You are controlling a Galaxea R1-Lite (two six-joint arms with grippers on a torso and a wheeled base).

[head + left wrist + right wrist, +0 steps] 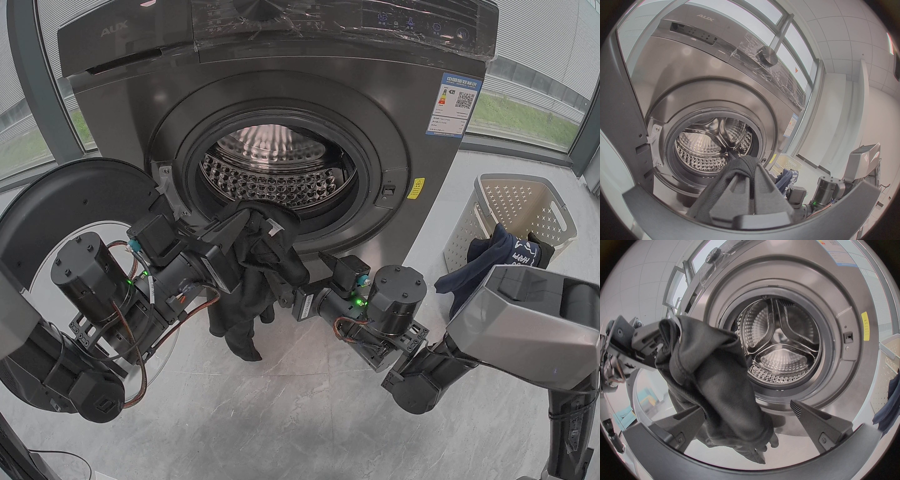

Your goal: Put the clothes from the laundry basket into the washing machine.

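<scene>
1. One black garment [262, 262], clenched at its top edge by the left end effector [240, 228]. It hangs in front of the lower lip of the washing machine [400, 144] and outside the drum [269, 169], with its tail dangling toward the floor [300, 406].
2. One right end effector [284, 290], released, fingers spread wide just beside the hanging cloth and gripping nothing.
3. One laundry basket [525, 206], on the floor well apart from the open door [69, 194], with a navy garment [500, 256] draped over its rim.
4. Risk: if let go here, the garment would likely drop to the floor or lodge on the lip, since most of it hangs below the opening.
5. Risk: the spread right fingers could snag the tail and drag it back out.
6. Hidden: the right arm cuts off the basket's near side, so whether more clothes lie inside cannot be told.
</scene>
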